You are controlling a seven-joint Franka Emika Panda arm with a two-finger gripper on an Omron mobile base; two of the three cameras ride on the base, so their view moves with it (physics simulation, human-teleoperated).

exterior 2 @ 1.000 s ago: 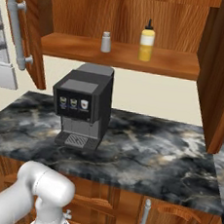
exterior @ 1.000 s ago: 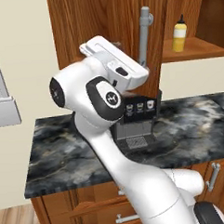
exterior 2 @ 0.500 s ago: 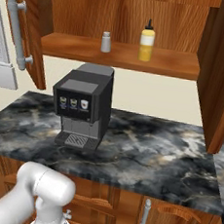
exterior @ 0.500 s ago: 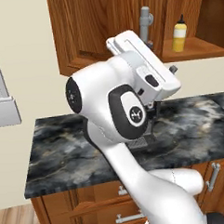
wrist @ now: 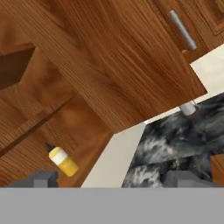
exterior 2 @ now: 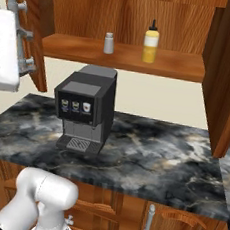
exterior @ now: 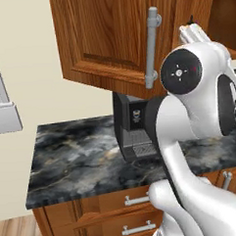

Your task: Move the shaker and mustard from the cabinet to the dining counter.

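Cabinet (exterior 2: 123, 57): doors open, wooden shelf in plain sight above counter.
Counter (exterior 2: 148, 155): dark marbled slab w/ coffee machine (exterior 2: 85, 109) standing on it, under shelf.
Mustard (exterior 2: 151, 40): upright on cabinet shelf, right of shaker, apart from it.
Shaker (exterior 2: 109, 43): upright on same shelf, above coffee machine.
Gripper (wrist: 111, 180): jaws spread wide, nothing between them; mustard near left fingertip in hand view, no contact.
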